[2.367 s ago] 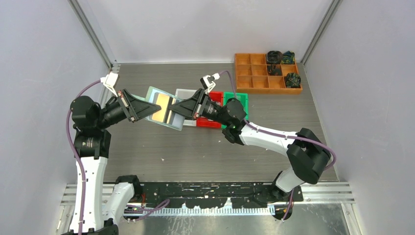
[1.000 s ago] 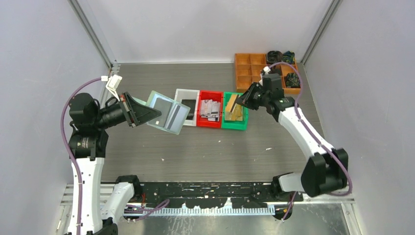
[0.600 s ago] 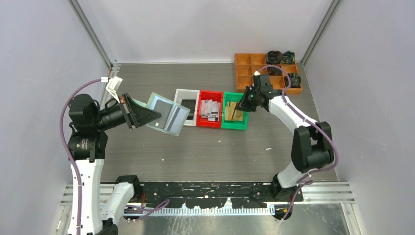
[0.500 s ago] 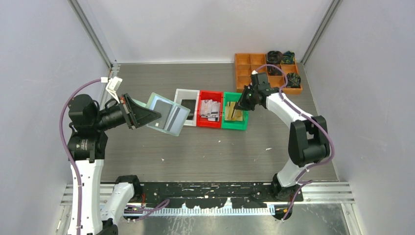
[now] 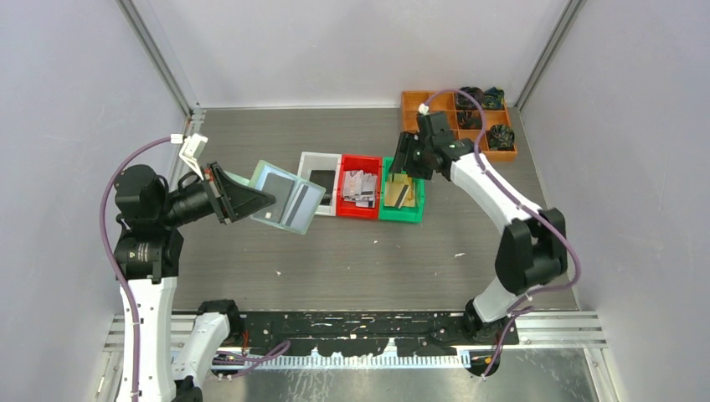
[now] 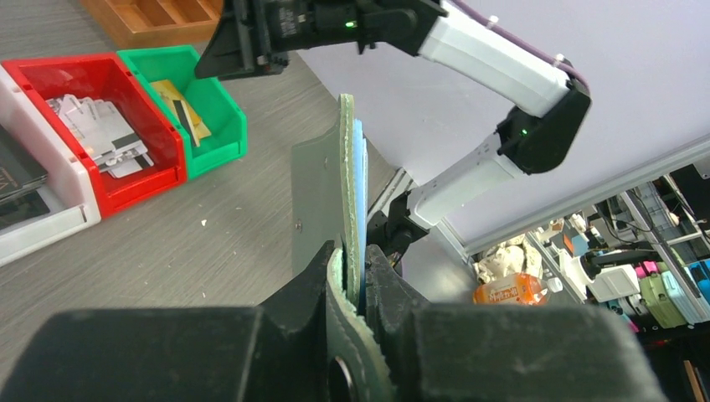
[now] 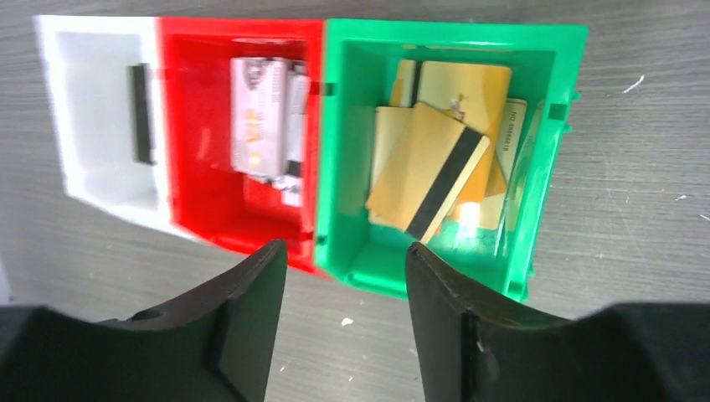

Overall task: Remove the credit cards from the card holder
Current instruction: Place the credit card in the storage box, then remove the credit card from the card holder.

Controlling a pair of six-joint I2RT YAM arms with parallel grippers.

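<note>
We list three bins in a row:
- Green bin: gold cards.
- Red bin: silvery printed cards.
- White bin: black cards.

Right gripper hangs over the green bin, fingers apart and empty. Left gripper is clamped on the card holder, raised beside the white bin.

**Top external view:** set high above and behind the arm bases, which lie along the bottom of the frame. It faces down and forward and takes in the whole desk from afar.

**Left wrist view:** close, sighting along the left pincer at lower centre. It looks low across the desk toward the right arm at the top of the frame.

**Right wrist view:** close, facing almost straight down, with the right pincer along the lower edge.

**Shared by all three views:** the white bin, red bin and green bin.
</note>
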